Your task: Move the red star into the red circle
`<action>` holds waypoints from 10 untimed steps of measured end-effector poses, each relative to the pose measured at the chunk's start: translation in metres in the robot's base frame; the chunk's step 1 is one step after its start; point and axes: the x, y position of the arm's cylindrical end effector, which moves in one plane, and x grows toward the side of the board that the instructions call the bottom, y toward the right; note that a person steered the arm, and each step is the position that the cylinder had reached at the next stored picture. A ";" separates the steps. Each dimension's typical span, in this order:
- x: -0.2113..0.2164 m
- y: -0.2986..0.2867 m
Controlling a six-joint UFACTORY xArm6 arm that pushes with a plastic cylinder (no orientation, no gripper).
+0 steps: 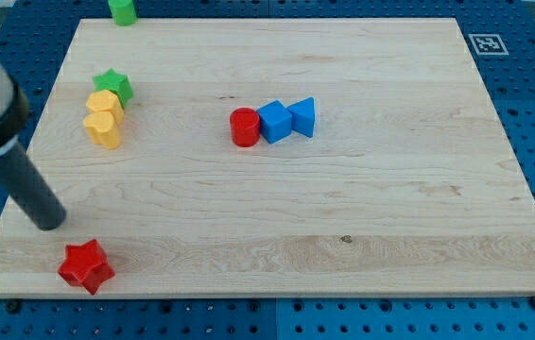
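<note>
Camera view shows the red star sitting near the counter's bottom left corner, close to the bottom edge. My tip rests on the wood just above and slightly to the left of it, near but not touching. This arm has no fingers at all, only the rod, so there is nothing to open or close.

The red circle stands near the middle of the counter, toward the top edge, touching the blue cube, which in turn touches the blue triangle on the side toward the right edge. A green star and two yellow blocks, whose shapes I cannot make out exactly, are clustered by the left edge, and another green block sits at the top edge.

The star has to travel up and toward the right edge, so, as I judge it, the tip is on the wrong side for that push. It would do well to go round the star's left side to its bottom left corner side, without nudging it toward the counter's bottom edge, then press through the star's centre along the line to the red circle. A slow, centred push should keep the star from spinning off; the path between looks free of other blocks.
</note>
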 end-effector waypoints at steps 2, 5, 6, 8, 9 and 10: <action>0.056 -0.011; 0.071 0.020; 0.071 0.038; 0.070 0.078; 0.070 0.087; 0.070 0.115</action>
